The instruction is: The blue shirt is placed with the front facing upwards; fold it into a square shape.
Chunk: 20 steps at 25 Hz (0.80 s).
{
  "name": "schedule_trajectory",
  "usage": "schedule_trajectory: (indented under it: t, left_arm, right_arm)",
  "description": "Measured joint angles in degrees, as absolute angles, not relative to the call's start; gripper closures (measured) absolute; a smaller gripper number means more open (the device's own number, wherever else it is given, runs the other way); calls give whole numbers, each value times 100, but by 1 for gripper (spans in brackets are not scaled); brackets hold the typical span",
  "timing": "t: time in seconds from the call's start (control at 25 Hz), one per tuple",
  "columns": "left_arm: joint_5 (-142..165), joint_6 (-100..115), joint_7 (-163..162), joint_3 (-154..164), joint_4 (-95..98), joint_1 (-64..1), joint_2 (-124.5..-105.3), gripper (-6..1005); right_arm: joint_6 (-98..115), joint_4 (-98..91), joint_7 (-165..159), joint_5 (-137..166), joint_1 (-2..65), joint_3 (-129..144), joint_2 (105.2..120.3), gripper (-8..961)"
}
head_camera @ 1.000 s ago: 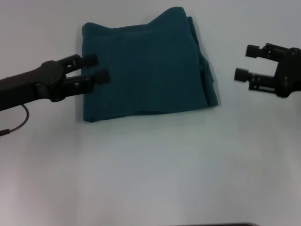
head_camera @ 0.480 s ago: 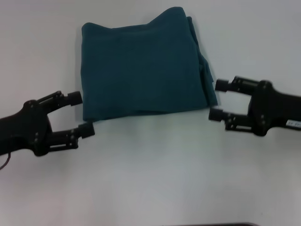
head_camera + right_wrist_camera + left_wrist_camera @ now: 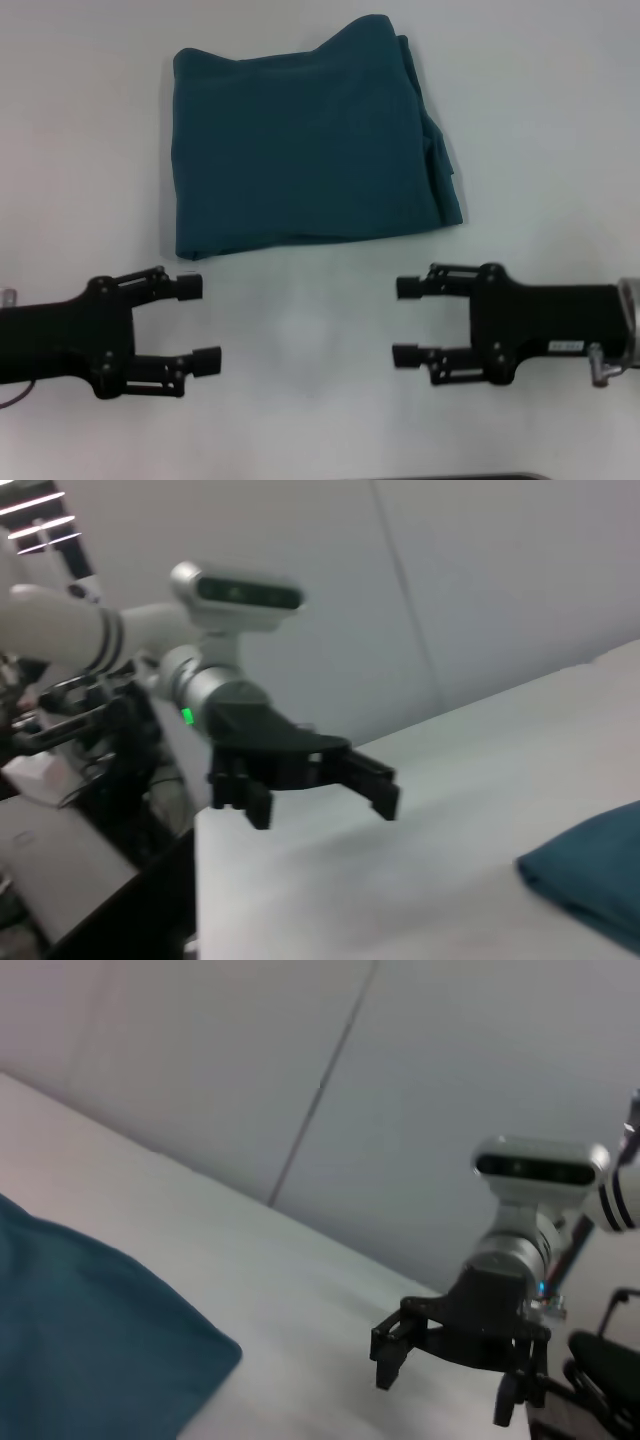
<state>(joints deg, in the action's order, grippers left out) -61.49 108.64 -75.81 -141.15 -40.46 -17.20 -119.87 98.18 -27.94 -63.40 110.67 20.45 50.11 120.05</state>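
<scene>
Matte black two-finger grippers, left gripper (image 3: 200,323) and right gripper (image 3: 407,320), are seen; silver-white wrist housings and a small white label are carried.

The left gripper (image 3: 197,323) drew off the blue shirt (image 3: 305,140) edge it had been at — its spread fingers ended clear of the cloth, nearer the robot. The right gripper (image 3: 407,322) swung in toward the robot — also open, facing the left one.

Your surroundings, itemised: one plain white table (image 3: 320,330), matte and evenly lit; behind it, pale grey wall panels (image 3: 200,1070) split by a thin dark seam (image 3: 320,1090). Off the table's edge you have a dim cluttered bench (image 3: 70,780), with bright ceiling light strips (image 3: 35,515) overhead.
</scene>
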Motion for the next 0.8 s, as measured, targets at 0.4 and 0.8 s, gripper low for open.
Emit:
schedule_trajectory:
  t: [0.4, 0.8]
  left_arm:
    - [-5714, 10894, -7760, -14068, -4368, -1883, -12012, 50]
    - [-5649, 10899, -7830, -14071, -4412, -1942, -12045, 50]
  right_arm:
    - [9755, -2814, -6421, 11065, 2191, 5304, 11964, 147]
    - [9776, -2935, -6504, 11050, 2235, 5323, 11969, 147]
